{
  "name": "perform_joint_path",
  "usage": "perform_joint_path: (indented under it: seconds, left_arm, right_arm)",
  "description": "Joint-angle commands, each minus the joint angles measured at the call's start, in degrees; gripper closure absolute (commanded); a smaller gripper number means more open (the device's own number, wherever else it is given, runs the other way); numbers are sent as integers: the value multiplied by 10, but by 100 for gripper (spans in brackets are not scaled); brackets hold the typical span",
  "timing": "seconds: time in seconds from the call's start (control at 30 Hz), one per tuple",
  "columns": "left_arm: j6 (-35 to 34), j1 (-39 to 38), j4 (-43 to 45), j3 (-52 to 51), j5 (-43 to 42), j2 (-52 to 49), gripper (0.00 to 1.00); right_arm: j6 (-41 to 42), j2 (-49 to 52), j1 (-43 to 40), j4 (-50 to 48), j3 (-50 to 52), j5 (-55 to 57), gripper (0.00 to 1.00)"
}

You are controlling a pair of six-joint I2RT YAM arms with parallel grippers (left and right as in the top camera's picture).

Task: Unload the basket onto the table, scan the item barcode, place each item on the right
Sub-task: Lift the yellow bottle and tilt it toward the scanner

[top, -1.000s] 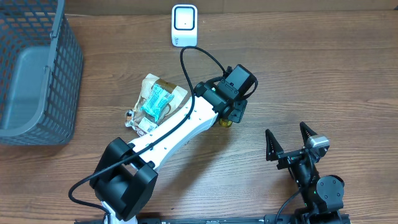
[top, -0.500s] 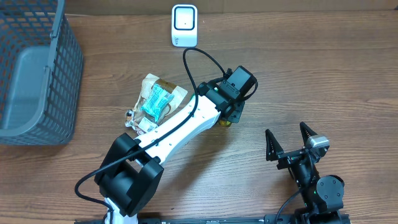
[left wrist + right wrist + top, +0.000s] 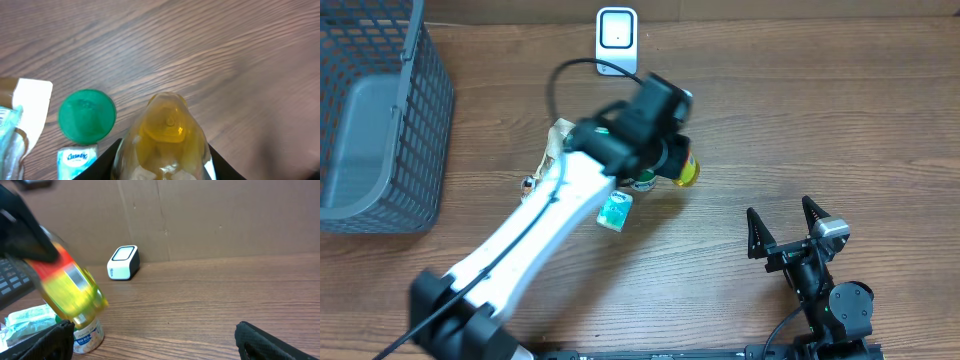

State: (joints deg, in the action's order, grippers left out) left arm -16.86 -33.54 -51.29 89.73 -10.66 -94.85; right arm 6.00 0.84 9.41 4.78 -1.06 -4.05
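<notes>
A yellow bottle (image 3: 683, 169) with a red and silver label hangs above the table, and my left gripper (image 3: 668, 158) is shut on it. In the left wrist view the bottle (image 3: 168, 134) fills the gap between the two black fingers (image 3: 106, 161), its end pointing away from the camera. The right wrist view shows the bottle (image 3: 75, 292) blurred and tilted. The white barcode scanner (image 3: 616, 41) stands at the table's back edge, also seen as the scanner (image 3: 123, 262). My right gripper (image 3: 787, 233) stands open and empty at the front right.
A green-lidded can (image 3: 642, 183) stands just under the bottle, a blue tissue pack (image 3: 615, 211) in front of it, a brown bag (image 3: 560, 140) behind the arm. A grey mesh basket (image 3: 380, 110) takes the far left.
My left gripper closed on the yellow bottle, lifted it off the table and swung it left and back. The tissue pack now lies in front of the can. The right arm stayed still.
</notes>
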Motion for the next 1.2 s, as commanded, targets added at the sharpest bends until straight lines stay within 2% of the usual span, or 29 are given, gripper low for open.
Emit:
perform_joint_path:
  seconds: [0.0, 0.1, 0.2, 0.47, 0.77, 1.17]
  left_arm:
    - [73, 53, -18, 16, -174, 38, 86]
    - [159, 107, -52, 16, -326, 43, 82]
    - [231, 153, -89, 16, -427, 41, 81]
    - [413, 212, -222, 16, -540, 41, 78]
    - [422, 212, -282, 16, -605, 41, 80]
    - [422, 212, -341, 16, -643, 41, 83]
  right_arm:
    - [-2, -7, -2, -2, 6, 5, 0]
    - [-2, -7, -2, -2, 6, 5, 0]
    - [-2, -7, -2, -2, 6, 5, 0]
    - [-2, -7, -2, -2, 6, 5, 0]
    - [-2, -7, -2, -2, 6, 5, 0]
    - [-2, -7, -2, -2, 6, 5, 0]
